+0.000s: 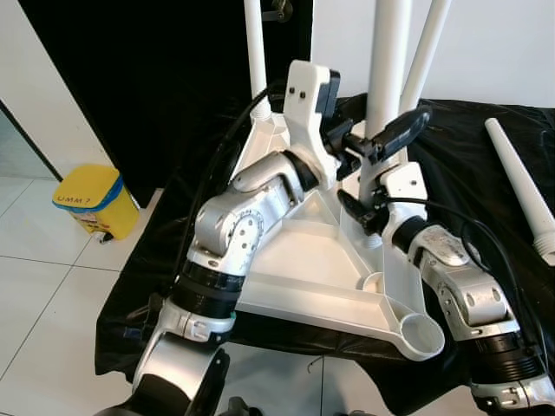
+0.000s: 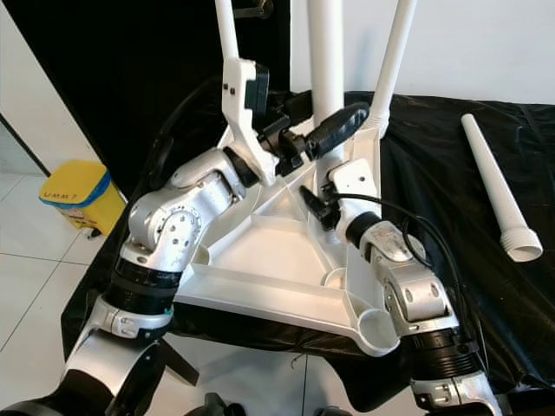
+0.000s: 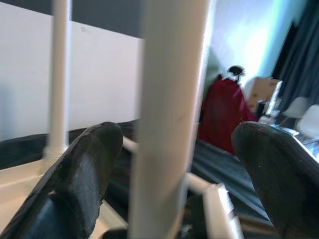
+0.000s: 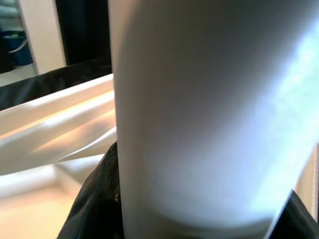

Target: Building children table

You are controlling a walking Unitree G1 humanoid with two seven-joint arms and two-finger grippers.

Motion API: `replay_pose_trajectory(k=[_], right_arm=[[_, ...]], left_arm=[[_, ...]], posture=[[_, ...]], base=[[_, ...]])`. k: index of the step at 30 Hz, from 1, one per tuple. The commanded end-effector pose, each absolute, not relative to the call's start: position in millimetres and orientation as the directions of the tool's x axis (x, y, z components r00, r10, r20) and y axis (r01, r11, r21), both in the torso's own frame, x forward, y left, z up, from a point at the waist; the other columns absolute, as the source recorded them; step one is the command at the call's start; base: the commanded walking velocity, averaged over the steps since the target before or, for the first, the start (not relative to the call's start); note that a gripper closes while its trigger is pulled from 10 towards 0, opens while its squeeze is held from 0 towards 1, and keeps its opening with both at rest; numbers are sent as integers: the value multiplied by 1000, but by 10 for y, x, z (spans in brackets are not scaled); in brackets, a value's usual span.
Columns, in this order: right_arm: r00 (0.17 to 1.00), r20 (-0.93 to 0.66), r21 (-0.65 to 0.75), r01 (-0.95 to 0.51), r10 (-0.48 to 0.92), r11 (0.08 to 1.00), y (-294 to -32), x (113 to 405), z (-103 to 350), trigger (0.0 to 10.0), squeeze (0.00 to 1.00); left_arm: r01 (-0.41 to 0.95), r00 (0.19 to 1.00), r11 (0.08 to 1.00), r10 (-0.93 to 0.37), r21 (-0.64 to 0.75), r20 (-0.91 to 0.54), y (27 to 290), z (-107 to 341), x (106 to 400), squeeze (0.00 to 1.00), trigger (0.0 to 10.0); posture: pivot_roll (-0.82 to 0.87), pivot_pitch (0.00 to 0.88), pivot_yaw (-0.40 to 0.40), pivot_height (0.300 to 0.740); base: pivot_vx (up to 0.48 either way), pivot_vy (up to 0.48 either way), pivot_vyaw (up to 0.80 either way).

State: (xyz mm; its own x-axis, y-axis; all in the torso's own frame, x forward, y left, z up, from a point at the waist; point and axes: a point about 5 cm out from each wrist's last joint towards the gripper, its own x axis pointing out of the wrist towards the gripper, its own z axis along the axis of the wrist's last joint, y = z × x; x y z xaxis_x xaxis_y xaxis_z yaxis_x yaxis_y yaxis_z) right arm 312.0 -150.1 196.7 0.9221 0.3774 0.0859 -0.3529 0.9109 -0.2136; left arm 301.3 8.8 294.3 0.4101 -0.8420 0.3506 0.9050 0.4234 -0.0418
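Note:
The white table top (image 1: 303,260) lies upside down on a black cloth. Two white legs stand up from it: a far left leg and a slanted far right leg (image 1: 425,52), with a loose middle leg between them. My left gripper (image 1: 386,139) straddles the middle leg (image 3: 169,119), open, with one black finger (image 3: 84,169) near it and the other (image 3: 274,164) well apart. Lower down, my right gripper (image 1: 360,204) is shut on the same leg (image 4: 199,109) near its base, its fingers (image 4: 94,209) pressed against it.
A loose white leg (image 1: 520,186) lies on the black cloth (image 1: 468,156) at the right. The near corner socket (image 1: 419,332) of the table top holds nothing. A yellow bin (image 1: 95,201) stands on the tiled floor at the left, beside a black door.

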Motion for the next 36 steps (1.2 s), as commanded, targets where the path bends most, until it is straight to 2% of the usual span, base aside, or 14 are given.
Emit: replay_pose_trajectory(k=[1,11,18,19,20,23,24,36], right_arm=[[932,88,-208,-327,351,922,-1523,3140,1975,10000,0],[962,188,-134,-175,198,975,-1653,3054,2016,10000,0],[970,194,-95,-130,146,987,-1660,2981,1973,10000,0],[972,194,-88,-120,136,989,-1659,2957,1956,0,0],[973,195,-81,-109,123,991,-1655,2922,1936,4275,0],[973,195,-80,-106,120,991,-1654,2910,1929,4275,0],[974,197,-76,-100,114,992,-1654,2894,1925,10000,0],[964,259,-55,-48,61,997,-1663,2781,1974,10000,0]], left_arm=[[910,388,415,-849,-2,360,94,2959,2982,0,10000],[858,477,512,-826,43,300,308,2717,2992,0,10000],[849,497,524,-836,70,232,352,2520,2965,0,10000],[849,497,522,-842,86,209,356,2455,2951,0,10000],[852,490,511,-855,114,168,364,2350,2924,0,10000],[855,485,504,-861,126,150,367,2306,2912,0,10000],[859,478,492,-869,139,127,371,2256,2894,0,10000],[870,453,437,-891,227,-18,386,1924,2812,0,10000]], posture=[[-189,60,28,740],[-188,62,25,740],[-188,60,25,740],[-188,59,25,740],[-191,60,25,740],[-191,60,25,740],[-193,60,25,740],[-200,59,31,740]], base=[[0,0,0],[0,0,0],[0,0,0],[0,0,0],[0,0,0],[0,0,0],[0,0,0],[0,0,0]])
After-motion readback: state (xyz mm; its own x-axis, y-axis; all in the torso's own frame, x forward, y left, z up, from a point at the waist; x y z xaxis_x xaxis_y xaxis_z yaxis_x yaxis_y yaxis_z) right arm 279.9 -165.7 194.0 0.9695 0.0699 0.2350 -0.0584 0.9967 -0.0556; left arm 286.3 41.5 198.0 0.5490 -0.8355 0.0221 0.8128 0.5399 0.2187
